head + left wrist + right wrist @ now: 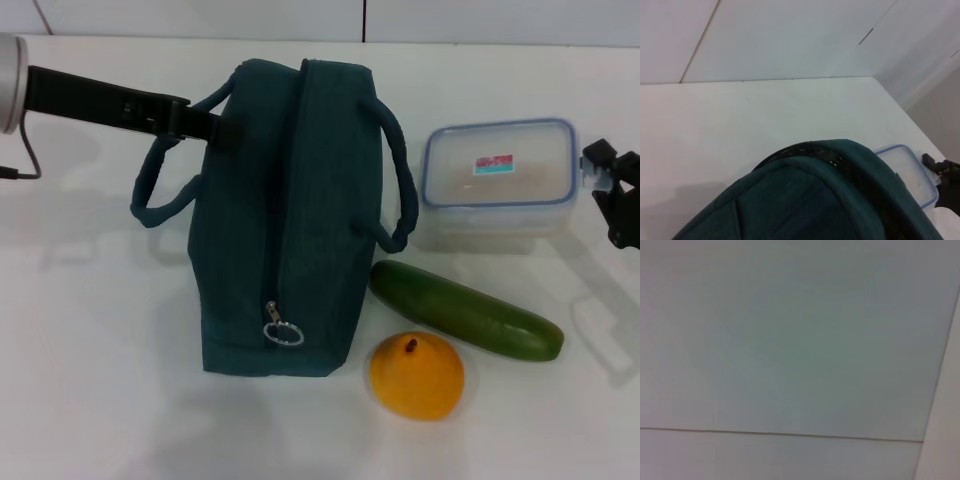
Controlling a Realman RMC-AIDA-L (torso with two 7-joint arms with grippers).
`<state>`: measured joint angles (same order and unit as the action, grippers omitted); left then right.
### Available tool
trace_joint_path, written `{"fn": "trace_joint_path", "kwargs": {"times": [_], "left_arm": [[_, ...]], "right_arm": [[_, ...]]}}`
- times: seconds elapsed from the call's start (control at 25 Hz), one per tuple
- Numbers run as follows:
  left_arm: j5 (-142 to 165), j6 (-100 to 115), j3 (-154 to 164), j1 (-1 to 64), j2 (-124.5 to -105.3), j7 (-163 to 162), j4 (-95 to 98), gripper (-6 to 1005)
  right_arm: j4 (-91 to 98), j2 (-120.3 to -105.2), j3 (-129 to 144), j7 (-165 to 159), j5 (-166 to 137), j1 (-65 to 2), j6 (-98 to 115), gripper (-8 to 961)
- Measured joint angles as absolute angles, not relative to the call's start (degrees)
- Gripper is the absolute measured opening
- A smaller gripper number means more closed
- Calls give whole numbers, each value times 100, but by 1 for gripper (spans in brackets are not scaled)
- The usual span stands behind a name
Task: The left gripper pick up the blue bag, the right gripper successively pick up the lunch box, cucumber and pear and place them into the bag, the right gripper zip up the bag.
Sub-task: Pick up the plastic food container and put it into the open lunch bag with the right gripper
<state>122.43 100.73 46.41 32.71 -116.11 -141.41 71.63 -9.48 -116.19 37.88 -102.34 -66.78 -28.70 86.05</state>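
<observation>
Nearest the head camera sits the pear [416,376], low in the frame and right of centre, with the cucumber [466,310] just above it, its long axis slanting from mid-frame down toward the lower right. Above them, in the upper right, the lunch box [499,177] rests with its lid on. The blue bag [290,215] fills the centre, its zip line running from the top of the frame down to the zip pull [281,329] near its lower end; the zip looks open from here. The left gripper [205,122] reaches in from the upper left and meets the bag at its far end by the carry handles [160,190]; whether it has closed on anything I cannot tell. The right gripper [620,195] sits at the right edge, just beside the lunch box, clearly the nearer arm to it, and the box lies toward frame centre from it; its finger spacing cannot be made out.

From the left wrist camera, the bag's dark fabric [815,200] crowds the lower half, very close to the lens, with the box's corner [905,172] and the other arm's gripper [945,187] at the lower right edge.

From the right wrist camera, only a pale blank surface with a faint seam shows, with none of the task's things in it.
</observation>
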Motion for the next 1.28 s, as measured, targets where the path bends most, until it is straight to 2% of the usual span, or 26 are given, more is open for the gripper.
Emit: {"fn": "trace_joint_path", "kwargs": {"times": [0.56,0.84,1.28], "left_arm": [[12246,10073,4641,3361,-11607,-14166,7208,50],[12401,10057,4640,3499,-11615,-14186,7221,51],[12531,10037,4667,3571,-11668,-14202,7219,50]], "right_arm": [[-615,-11619,3500,-10581,-6504,-2715,9907,96],[-506,-11619,3423,-10574,-6357,-2884,10588,96],[-501,-11613,3398,-10565,-6209,-2866,10476,95]]}}
